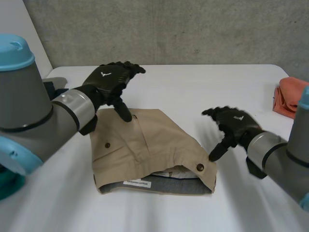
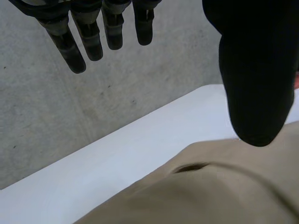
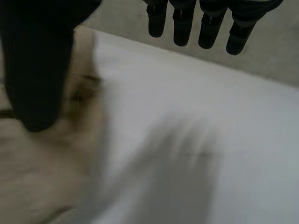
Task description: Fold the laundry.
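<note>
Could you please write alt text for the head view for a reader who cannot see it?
A folded tan garment lies on a white table. The left robot hand hovers open over its far left corner; the right robot hand, also open, is beside its right edge. An orange cloth sits at the table's right edge.

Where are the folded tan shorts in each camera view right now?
Head view: the folded tan fabric shorts lie mid-table, between the left hand and the right hand.
Left wrist view: the shorts sit at the left hand's thumb tip.
Right wrist view: the shorts sit under the right hand's thumb.
Shared landmark: the white table.
</note>
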Motion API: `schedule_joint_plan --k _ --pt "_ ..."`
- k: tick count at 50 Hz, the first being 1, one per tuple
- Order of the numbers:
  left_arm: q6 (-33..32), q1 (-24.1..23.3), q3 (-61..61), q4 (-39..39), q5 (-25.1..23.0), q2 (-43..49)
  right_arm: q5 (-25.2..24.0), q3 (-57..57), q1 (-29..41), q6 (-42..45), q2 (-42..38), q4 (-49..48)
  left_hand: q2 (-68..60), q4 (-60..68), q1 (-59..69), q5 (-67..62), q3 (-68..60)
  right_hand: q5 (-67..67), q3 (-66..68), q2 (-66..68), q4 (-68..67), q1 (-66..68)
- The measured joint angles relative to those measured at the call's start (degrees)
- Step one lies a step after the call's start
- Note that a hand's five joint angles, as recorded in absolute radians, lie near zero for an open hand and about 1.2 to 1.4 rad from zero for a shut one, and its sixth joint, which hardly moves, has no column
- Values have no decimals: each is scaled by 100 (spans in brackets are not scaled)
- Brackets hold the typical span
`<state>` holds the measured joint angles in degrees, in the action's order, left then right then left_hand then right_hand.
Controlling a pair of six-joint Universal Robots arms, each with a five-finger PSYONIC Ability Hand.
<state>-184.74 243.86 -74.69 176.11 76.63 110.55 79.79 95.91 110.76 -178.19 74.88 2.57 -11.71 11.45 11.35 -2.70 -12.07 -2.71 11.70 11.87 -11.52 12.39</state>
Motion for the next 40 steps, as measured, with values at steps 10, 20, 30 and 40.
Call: schedule_joint_plan --k 10,20,30,40 --pt "-1388 521 1091 -572 -124 1702 116 398 767 -961 17 -41 -8 11 13 0 -3 0 0 0 0 0" --pt "-1841 341 2056 -989 44 2337 641 44 1051 -754 -666 -612 -5505 5555 5496 -5112 -5437 -5027 5194 5262 -5222 5020" --pt "-860 35 2507 -150 1034 1232 546 -1621 787 418 -793 -1089 -5648 5718 5496 -5172 -5591 -5386 5614 5537 -5674 5167" --pt "-39 -582 972 94 1707 -167 548 -4013 530 1197 -1307 -1600 -5669 5720 5496 -5254 -5600 -5513 5614 5537 -5675 5206"
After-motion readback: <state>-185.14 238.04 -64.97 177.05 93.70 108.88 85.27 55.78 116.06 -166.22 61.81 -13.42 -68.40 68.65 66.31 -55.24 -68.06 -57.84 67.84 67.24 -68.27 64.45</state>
